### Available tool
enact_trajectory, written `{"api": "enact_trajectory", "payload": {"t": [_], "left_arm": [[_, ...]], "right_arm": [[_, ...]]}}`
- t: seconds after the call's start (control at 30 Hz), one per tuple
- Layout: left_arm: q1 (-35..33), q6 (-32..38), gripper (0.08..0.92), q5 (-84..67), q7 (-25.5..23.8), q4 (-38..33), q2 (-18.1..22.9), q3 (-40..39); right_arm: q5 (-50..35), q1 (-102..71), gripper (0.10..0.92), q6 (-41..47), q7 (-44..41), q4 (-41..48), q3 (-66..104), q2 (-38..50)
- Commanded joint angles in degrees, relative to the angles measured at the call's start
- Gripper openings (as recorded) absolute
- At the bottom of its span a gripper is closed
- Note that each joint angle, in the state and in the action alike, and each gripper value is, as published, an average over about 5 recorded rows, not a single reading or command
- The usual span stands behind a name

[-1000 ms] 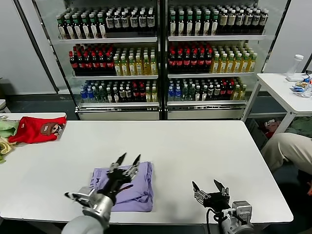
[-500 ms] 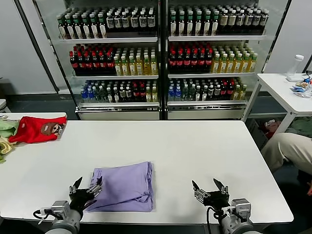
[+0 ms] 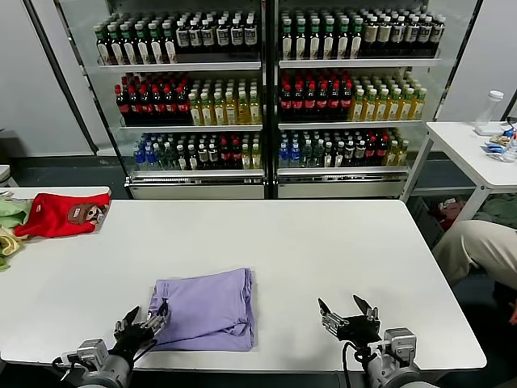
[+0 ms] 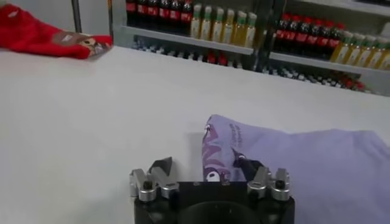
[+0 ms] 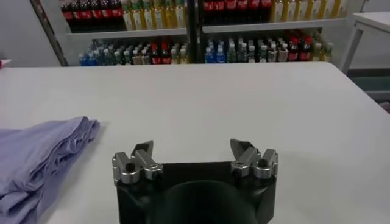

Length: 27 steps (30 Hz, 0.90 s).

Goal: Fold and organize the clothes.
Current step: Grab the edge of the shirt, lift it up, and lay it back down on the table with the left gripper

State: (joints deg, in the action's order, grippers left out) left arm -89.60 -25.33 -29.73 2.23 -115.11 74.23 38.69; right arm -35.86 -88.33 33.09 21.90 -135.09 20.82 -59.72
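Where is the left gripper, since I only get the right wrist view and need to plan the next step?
Observer: The left gripper is low at the table's near edge, by the near left corner of the folded lavender T-shirt. Its jaws are open with nothing between them.
Operator: Does any of the print show on that side?
Observer: Yes. In the left wrist view the dark purple print shows along the folded edge facing that gripper.
Operator: Anything else on the table out there?
Observer: A red shirt lies at the far left end of the table, well apart from the lavender one.
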Motion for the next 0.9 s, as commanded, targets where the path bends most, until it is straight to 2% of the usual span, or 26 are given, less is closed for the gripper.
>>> {"api": "enact_trajectory", "payload": {"t": [0.03,0.33,0.5,0.6,0.7,0.9], "left_arm": [[-0.18,-0.44,0.646,-3.61,-0.98,1.26,0.40,-0.14],[-0.32,-0.36,0.377,-3.62,-0.74,-1.04,0.62,-0.12],[-0.69,-0.39,0.230,-4.13,-0.46,-5.08,1.01,3.19],[-1.09,-2.45,0.152,-6.34,-0.72,-8.86,0.68,9.54],[-1.19,-6.34,0.116,-9.49,-2.52,-10.60,-0.74,18.87],[-2.54,-8.15,0.114,-10.51,-10.97,-6.21,-6.26,35.19]], "right_arm": [[0.02,0.04,0.823,-0.01,0.06,0.00,-0.05,-0.25],[0.22,-0.27,0.823,0.00,0.09,-0.27,0.17,-0.66],[0.48,-0.36,0.823,0.00,0.11,-0.27,0.18,-1.00],[0.54,-0.54,0.823,0.00,0.13,-0.45,0.46,-0.93],[0.52,-0.62,0.823,0.00,0.11,-0.49,0.67,-0.82],[0.51,-0.21,0.823,-0.01,0.08,-0.03,0.04,-0.91]]}}
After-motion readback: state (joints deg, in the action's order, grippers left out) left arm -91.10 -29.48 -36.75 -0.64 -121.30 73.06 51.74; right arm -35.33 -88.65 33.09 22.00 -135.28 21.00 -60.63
